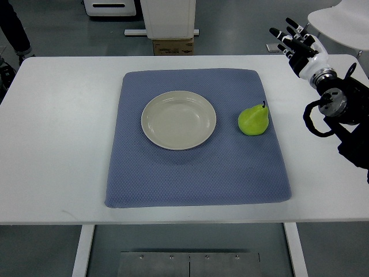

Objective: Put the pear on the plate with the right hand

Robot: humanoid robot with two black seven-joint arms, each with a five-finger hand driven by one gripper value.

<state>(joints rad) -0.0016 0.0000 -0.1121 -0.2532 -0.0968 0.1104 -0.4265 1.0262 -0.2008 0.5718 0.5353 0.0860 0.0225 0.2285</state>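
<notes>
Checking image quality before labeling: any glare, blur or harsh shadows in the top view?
Top view: sharp and evenly lit; white table bright but not blown out; soft sheen on the plate; faint shadows under the pear and along the mat edge; right robot hand in focus, no motion blur.

Bright, even overhead light across the white rectangular worktop (57, 144), no harsh glare. A soft shadow sits under the round cream ceramic plate (179, 120) on the blue textured fabric mat (196, 173). Focus is sharp throughout, edges barely distorted.
</notes>
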